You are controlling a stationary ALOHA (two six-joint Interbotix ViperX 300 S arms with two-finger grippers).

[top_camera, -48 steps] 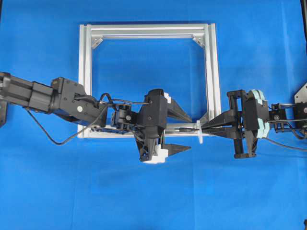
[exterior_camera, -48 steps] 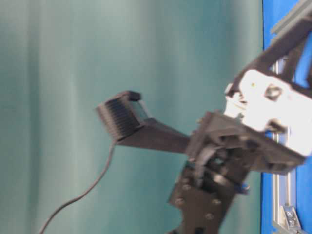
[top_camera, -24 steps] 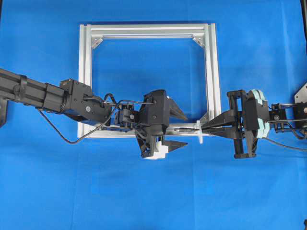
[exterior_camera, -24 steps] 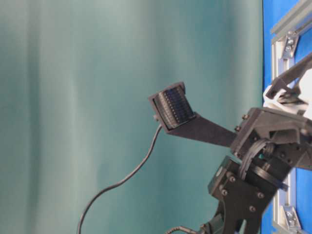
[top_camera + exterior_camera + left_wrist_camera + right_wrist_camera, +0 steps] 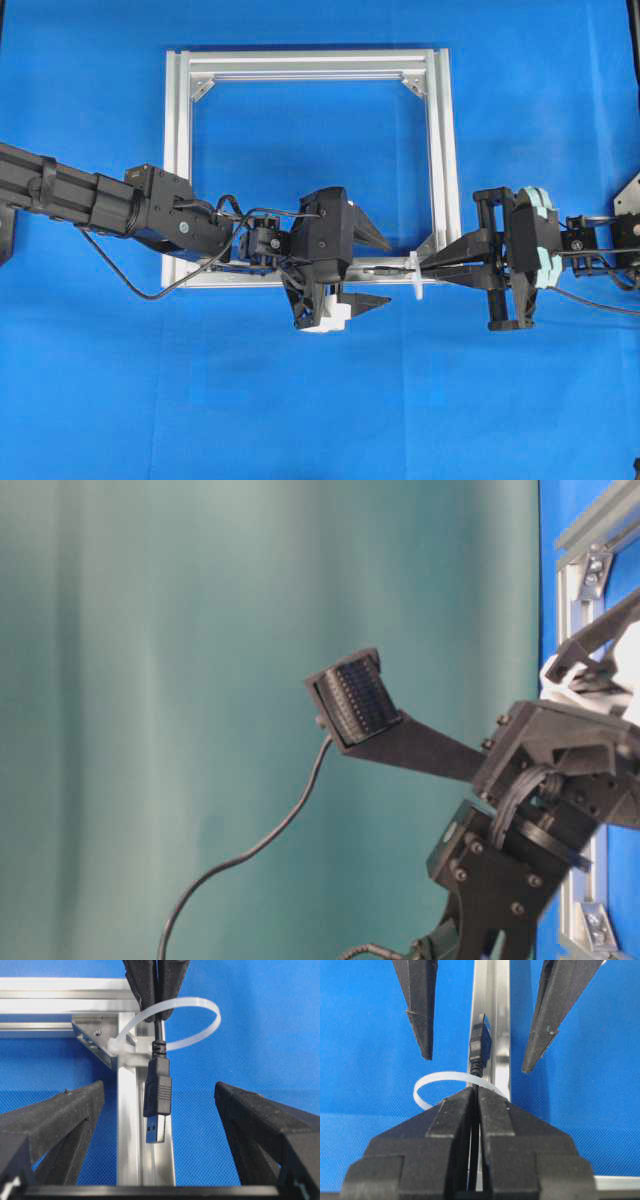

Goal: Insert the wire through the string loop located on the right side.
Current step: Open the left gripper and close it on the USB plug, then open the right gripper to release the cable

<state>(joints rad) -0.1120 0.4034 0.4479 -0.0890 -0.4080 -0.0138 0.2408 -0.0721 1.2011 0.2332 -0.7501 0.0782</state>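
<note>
Taking the aluminium frame [image 5: 310, 165] as the landmark and reading the overhead view from the left: the left gripper [image 5: 372, 270] sits over the frame's lower bar, left of its lower-right corner, its fingers spread wide, one just inside the bar and one just outside it, closed on nothing; between those fingers and the corner lies the plug of the wire [image 5: 157, 1100], above the bar and already through the string loop [image 5: 200, 1022], which is tied at that corner; on the far side of the loop, just outside the corner, the right gripper [image 5: 432, 266] is pressed together, pinching the wire's cable close behind the plug. From here the likeliest trouble, as I judge it, is the left fingers closing off-centre on the plug, or catching the loop or the bar, since the plug is narrow against their wide spread; a release by the right gripper before the left has a firm hold would let the plug slip back out through the loop. The wire's long axis runs along the lower bar; its metal tip points leftward, toward the left gripper and away from the corner.
</note>
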